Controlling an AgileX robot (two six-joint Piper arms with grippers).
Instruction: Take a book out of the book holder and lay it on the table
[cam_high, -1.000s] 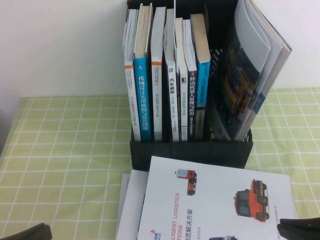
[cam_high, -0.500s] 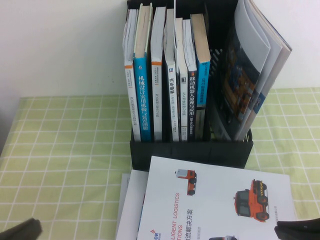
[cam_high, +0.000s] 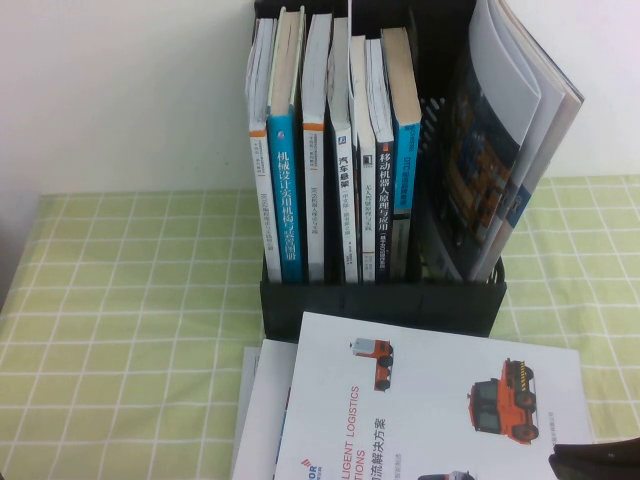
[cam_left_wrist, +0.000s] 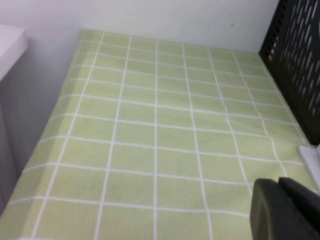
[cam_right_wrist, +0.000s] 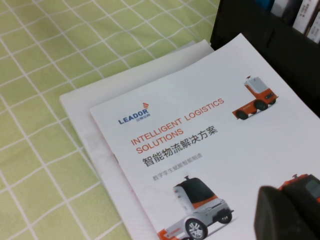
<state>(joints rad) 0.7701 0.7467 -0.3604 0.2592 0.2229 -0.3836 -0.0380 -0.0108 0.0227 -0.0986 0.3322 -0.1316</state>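
The left claw (cam_left_wrist: 287, 210) hangs low over the green checked bench (cam_high: 130, 300), well to the left of the books. Only a dark bit of it shows in its own wrist view, so I cannot tell if it is open or closed. It has slipped out of the high view, where a dark corner of it showed at the bottom left a moment ago.

The book (cam_high: 430, 400) is big, thin and white. It has small red-orange trucks on it and red letters that say "INTELLIGENT LOGISTICS SOLUTIONS". It lies flat on the bench, just in front of the book holder (cam_high: 380, 300). It rests on top of another white sheet or book (cam_high: 262, 400) whose edges stick out on the left side. The book has not moved.

The book holder is black, with a low front wall and tall sides full of holes. On its left and in the middle stand thick books (cam_high: 330, 170) with blue and white spines, upright and close together. In the slot on the right a dark magazine (cam_high: 500, 150) leans to the right, its pages fanned open.

The right claw (cam_high: 598, 463) is a dark shape at the bottom right corner, over the near right corner of the book. It is closed, but I cannot tell if it touches the book. It sits a little lower than before.
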